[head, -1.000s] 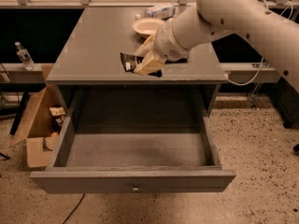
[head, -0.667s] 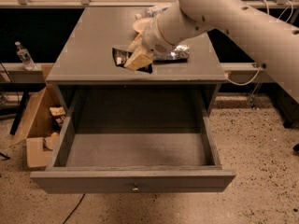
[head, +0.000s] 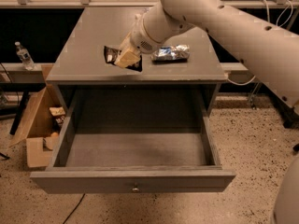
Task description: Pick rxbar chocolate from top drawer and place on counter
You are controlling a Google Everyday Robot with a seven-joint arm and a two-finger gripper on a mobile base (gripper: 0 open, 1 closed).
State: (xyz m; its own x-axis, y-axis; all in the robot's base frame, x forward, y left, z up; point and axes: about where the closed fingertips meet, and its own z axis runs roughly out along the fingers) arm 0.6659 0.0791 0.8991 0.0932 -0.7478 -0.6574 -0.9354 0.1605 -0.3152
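The rxbar chocolate (head: 110, 55), a flat black wrapper with white lettering, is held over the front left part of the counter (head: 88, 29). It does not touch the surface. My gripper (head: 125, 59) with tan fingers is shut on it, reaching in from the upper right. The top drawer (head: 93, 183) is pulled fully open below, with a small round knob (head: 135, 188) on its grey front. Its inside shows nothing lying in it.
A crinkled silver-blue foil packet (head: 171, 53) lies on the counter just right of the gripper. An open cardboard box (head: 37, 125) stands on the floor left of the cabinet. A clear bottle (head: 22, 55) stands at the far left.
The gripper has carried the bar leftward over the counter, away from the bowl. The foil packet now shows to its right. The drawer has not moved.
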